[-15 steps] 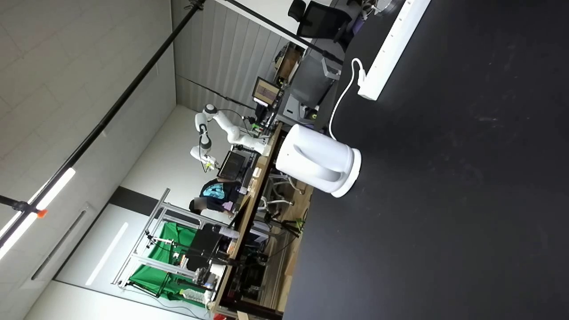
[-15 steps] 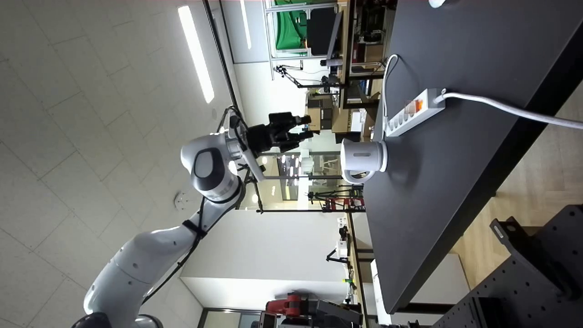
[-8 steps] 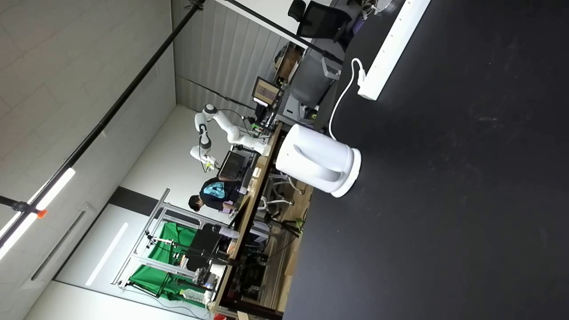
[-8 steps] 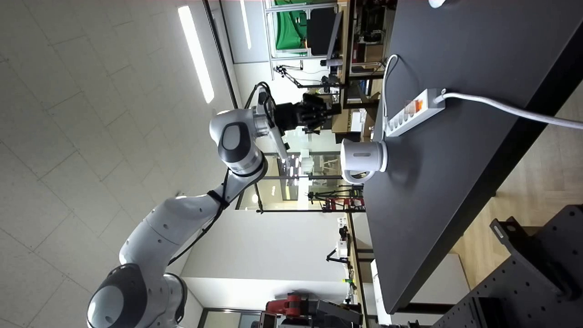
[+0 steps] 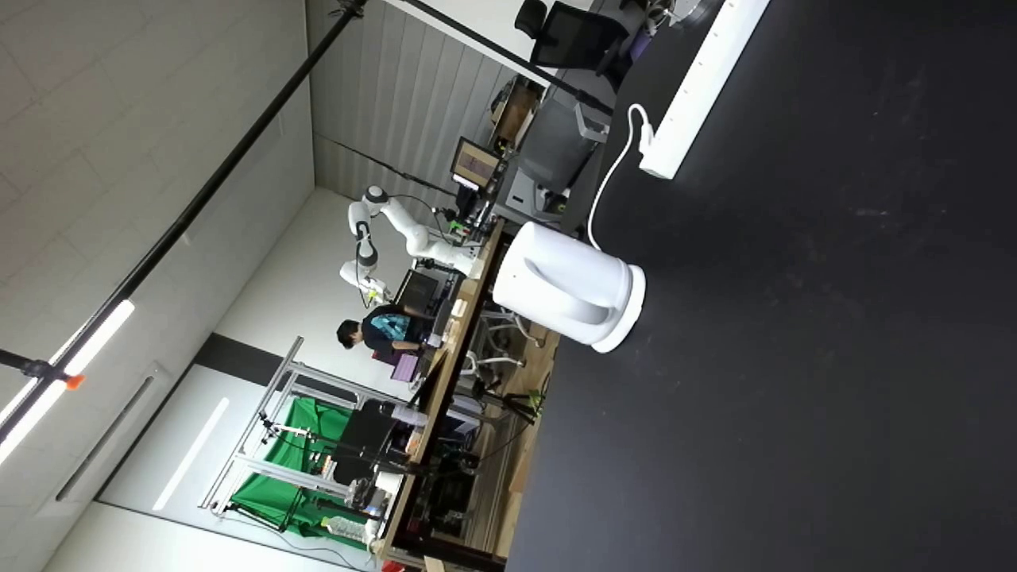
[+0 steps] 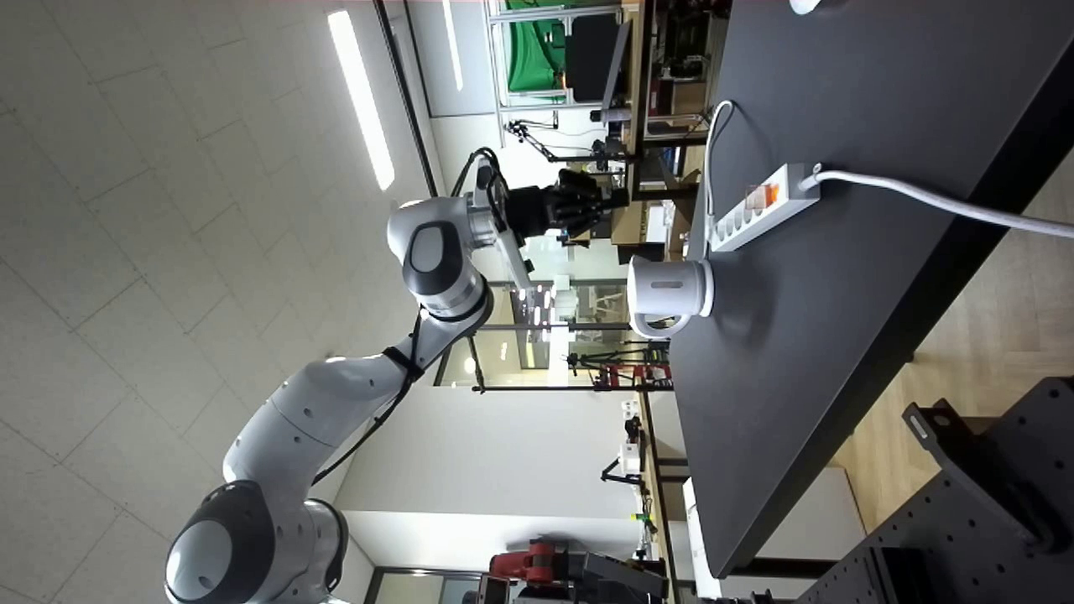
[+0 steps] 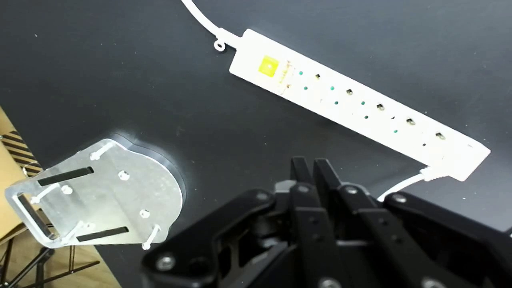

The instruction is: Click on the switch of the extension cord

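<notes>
Okay, gripper (image 7: 310,160): pinched narrow, empty, probably so you can poke
Switch (image 7: 269,66): ahead-left of it, well apart

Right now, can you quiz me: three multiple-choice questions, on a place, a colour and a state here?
1. Where on the long white plastic power strip is the square yellow-orange switch?
A. Middle
B. Near one end
C. Underneath

2. What colour is the rounded plastic kettle?
A. White
B. Red
C. Black

3. The black two-fingered claw is:
A. gripping the kettle
B. pressing the switch
C. touching neither

B: the wrist view shows it.
A: both exterior views show it white.
C: an exterior view shows it apart from both.
</notes>
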Available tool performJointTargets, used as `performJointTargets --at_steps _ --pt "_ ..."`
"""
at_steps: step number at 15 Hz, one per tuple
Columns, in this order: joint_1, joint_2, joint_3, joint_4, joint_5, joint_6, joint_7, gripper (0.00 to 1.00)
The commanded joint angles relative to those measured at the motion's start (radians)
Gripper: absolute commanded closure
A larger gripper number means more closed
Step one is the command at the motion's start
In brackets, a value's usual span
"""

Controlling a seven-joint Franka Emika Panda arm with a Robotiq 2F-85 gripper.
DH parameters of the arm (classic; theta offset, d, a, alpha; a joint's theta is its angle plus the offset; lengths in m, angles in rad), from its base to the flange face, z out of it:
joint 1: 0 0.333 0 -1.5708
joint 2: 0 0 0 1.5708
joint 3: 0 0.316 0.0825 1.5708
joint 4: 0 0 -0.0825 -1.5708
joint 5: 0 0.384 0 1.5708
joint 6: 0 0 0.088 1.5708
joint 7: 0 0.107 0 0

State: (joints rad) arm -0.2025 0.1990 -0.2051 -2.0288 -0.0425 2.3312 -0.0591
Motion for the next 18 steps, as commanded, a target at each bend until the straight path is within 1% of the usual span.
performJointTargets --at_steps 1,2,4,5,10,11,14,18 --pt "-0.004 0.0 0.004 0.003 -0.001 -0.004 0.0 0.89" --pt "-0.004 0.016 0.0 0.005 -0.011 0.009 0.016 0.97" --pt "-0.007 0.049 -0.01 0.003 -0.02 0.033 0.044 1.0" --pt "-0.022 0.075 -0.022 0.028 -0.019 0.022 0.032 0.99" --pt "-0.075 0.185 -0.049 0.059 0.009 0.037 0.017 1.0" --pt "-0.079 0.2 -0.042 0.047 0.022 0.043 0.021 1.0" --pt "-0.106 0.246 -0.022 0.053 0.079 0.013 0.006 1.0" --pt "-0.106 0.272 -0.01 0.046 0.118 -0.004 0.015 1.0"
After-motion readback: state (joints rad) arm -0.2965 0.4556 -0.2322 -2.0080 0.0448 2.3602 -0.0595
